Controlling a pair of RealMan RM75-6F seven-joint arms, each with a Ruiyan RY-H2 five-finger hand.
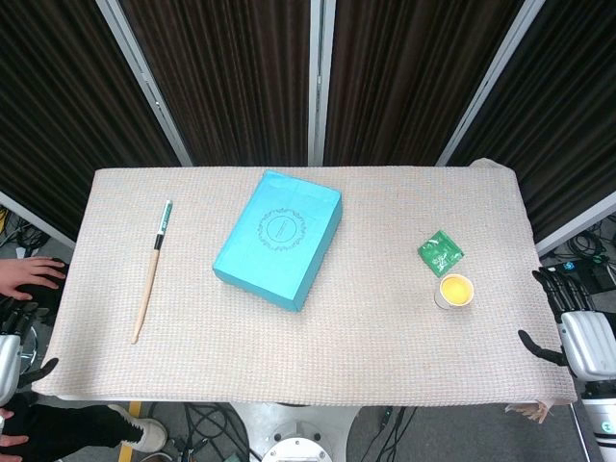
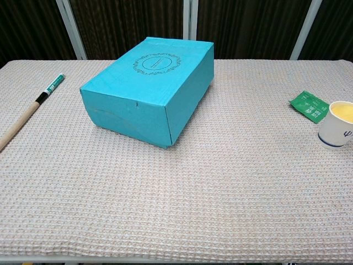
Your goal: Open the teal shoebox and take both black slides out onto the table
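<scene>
The teal shoebox lies closed a little left of the table's middle, its lid with a round printed emblem facing up; in the chest view the teal shoebox sits at the back centre. The black slides are hidden inside. My left hand hangs off the table's left edge, partly cut off by the frame, with fingers apart and nothing in it. Beyond the right edge, my right hand also holds nothing, its fingers spread. Both hands are far from the box, and neither shows in the chest view.
A long wooden stick with a green and white end lies on the left of the table. On the right are a green packet and a paper cup of yellow liquid. A person's hand reaches in at the left edge.
</scene>
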